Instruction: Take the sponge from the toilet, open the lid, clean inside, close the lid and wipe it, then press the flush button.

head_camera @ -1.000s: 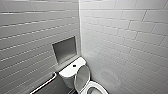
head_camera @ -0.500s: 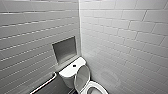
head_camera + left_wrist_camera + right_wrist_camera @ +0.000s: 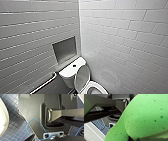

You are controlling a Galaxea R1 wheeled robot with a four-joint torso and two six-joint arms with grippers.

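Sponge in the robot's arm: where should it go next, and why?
Probably down into the bowl to start scrubbing. The lid already stands open, and the green sponge looks held up at the right wrist, away from the toilet.

Lid (image 3: 82,77) upright before tank (image 3: 71,70); niche (image 3: 64,49) apparently above.
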